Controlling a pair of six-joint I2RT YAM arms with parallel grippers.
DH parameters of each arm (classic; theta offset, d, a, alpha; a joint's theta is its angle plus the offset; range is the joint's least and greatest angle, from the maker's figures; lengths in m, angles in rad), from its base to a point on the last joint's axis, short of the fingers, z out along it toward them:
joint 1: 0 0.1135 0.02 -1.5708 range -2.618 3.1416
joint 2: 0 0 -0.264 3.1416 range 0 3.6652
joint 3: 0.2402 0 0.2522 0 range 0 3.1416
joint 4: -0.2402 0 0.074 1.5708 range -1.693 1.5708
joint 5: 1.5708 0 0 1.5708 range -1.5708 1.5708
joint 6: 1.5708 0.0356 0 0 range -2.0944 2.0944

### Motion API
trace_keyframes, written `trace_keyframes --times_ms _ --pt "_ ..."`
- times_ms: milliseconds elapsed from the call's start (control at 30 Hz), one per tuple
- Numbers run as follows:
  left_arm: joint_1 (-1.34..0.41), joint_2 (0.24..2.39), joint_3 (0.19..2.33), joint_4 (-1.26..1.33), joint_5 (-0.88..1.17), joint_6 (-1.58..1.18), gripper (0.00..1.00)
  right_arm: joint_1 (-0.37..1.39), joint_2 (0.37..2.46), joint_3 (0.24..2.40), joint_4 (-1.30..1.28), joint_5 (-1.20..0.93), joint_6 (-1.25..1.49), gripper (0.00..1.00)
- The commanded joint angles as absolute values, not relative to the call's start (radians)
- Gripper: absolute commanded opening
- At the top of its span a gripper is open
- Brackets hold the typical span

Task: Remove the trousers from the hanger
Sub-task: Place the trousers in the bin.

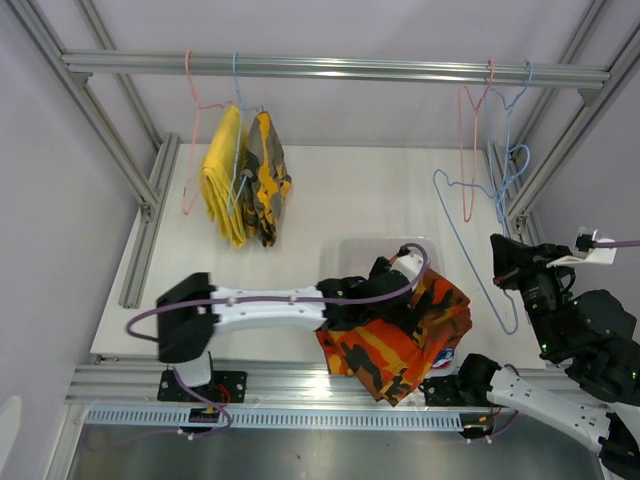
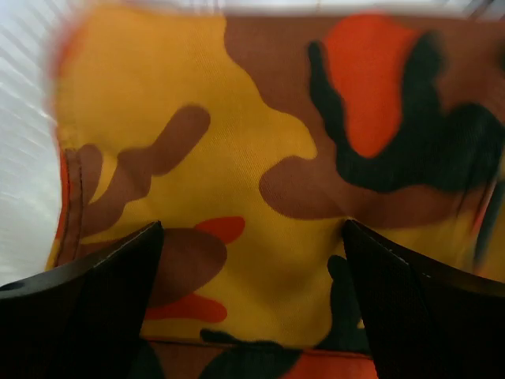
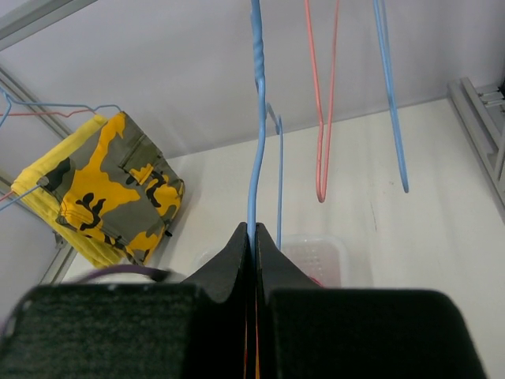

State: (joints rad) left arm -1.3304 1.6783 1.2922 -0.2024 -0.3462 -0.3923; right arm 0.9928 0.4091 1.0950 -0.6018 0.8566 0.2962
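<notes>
Orange camouflage trousers (image 1: 405, 335) lie crumpled over a clear bin near the table's front edge. They fill the left wrist view (image 2: 260, 142). My left gripper (image 1: 378, 288) (image 2: 252, 229) hovers just over them, open, with nothing between its fingers. My right gripper (image 1: 503, 255) (image 3: 254, 230) is shut on the wire of a bare blue hanger (image 1: 470, 235) (image 3: 256, 158) that slants off the rail at the right. At the back left, plain yellow trousers (image 1: 222, 175) (image 3: 47, 189) and olive-yellow camouflage trousers (image 1: 266, 175) (image 3: 118, 181) hang from hangers.
The clear plastic bin (image 1: 355, 250) (image 3: 319, 257) sits mid-table under the orange trousers. A bare pink hanger (image 1: 468, 150) (image 3: 321, 118) and another blue one (image 1: 512, 160) dangle from the aluminium rail (image 1: 330, 68). Frame posts stand on both sides.
</notes>
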Motion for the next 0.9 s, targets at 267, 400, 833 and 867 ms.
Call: trace_keyframes --times_ms 267,400,833,867 --pt "-1.330 1.970 1.202 -0.153 -0.087 -0.701 0.99 0.997 0.365 1.147 -0.666 0.862 0.318 0.00" --pt "-1.342 1.855 1.279 -0.320 -0.196 -0.617 0.99 0.999 0.370 1.169 -0.657 0.848 0.316 0.00" --pt "-1.410 1.548 1.302 -0.591 -0.351 -0.555 0.99 0.999 0.387 1.181 -0.634 0.827 0.319 0.00" --pt "-1.417 1.542 1.275 -0.594 -0.348 -0.561 1.00 1.000 0.388 1.178 -0.629 0.825 0.321 0.00"
